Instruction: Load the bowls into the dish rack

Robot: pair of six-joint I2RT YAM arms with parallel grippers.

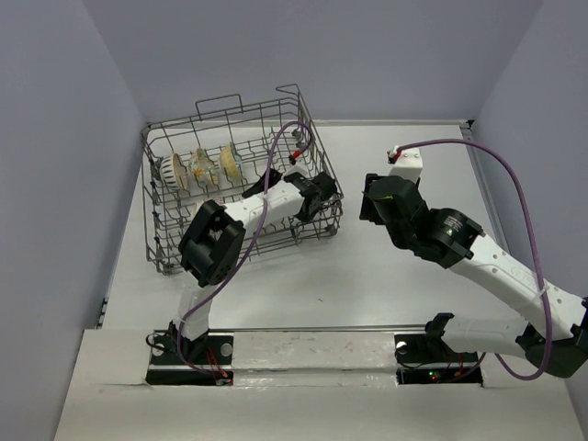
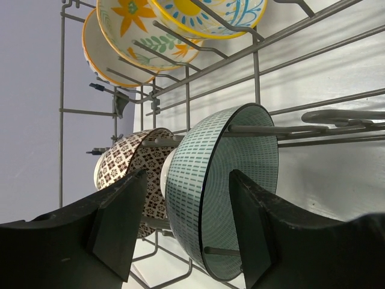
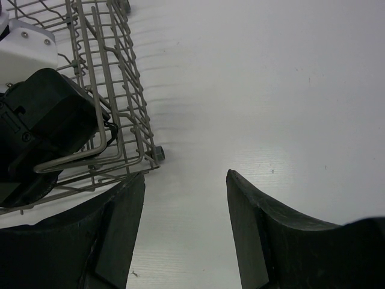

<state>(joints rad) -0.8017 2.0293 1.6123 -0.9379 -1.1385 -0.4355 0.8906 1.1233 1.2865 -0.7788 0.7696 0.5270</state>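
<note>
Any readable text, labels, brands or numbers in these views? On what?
None readable in any view.
The bowls carry only flower, dash and lattice patterns, no lettering.
The dish rack is bare wire with no tag or marking visible.

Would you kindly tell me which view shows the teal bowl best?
The left wrist view: the teal bowl sits close up, on edge among the tines of the dish rack, pattern clear. In the top external view the left arm covers that spot; the right wrist view shows only a rack corner.
</note>
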